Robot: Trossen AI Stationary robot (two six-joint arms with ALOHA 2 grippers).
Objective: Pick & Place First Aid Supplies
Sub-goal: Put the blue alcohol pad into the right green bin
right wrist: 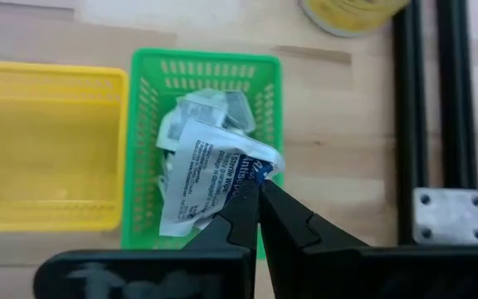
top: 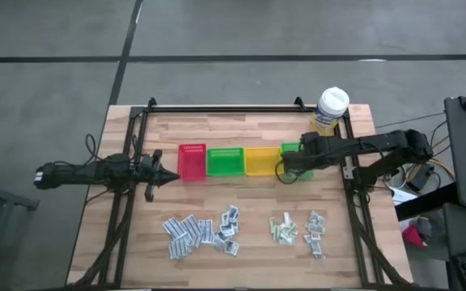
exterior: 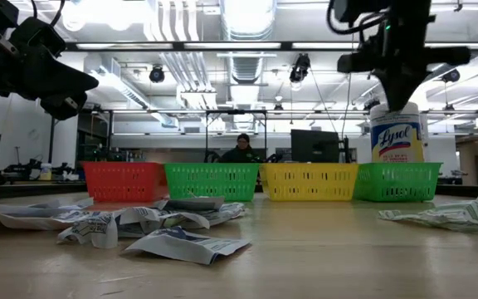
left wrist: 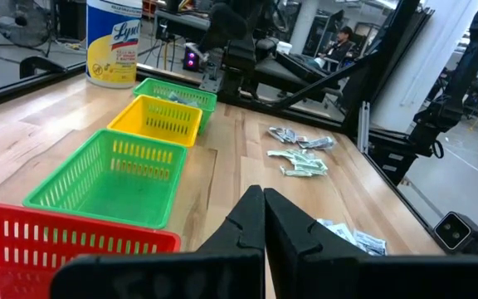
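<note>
Wooden table (top: 249,242) with four bins in a row, right gripper (right wrist: 257,189) above the far green bin (right wrist: 268,124), fingers closed on a white-blue sachet (right wrist: 210,170), more sachets (top: 201,230) near the row, left gripper (top: 172,175) closed, empty, beside the red bin (top: 192,161).

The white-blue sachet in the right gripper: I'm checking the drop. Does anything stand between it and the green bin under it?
Nothing visible does. The right gripper, shut on the white-blue sachet, hangs directly over the green bin, which already holds other sachets.
</note>
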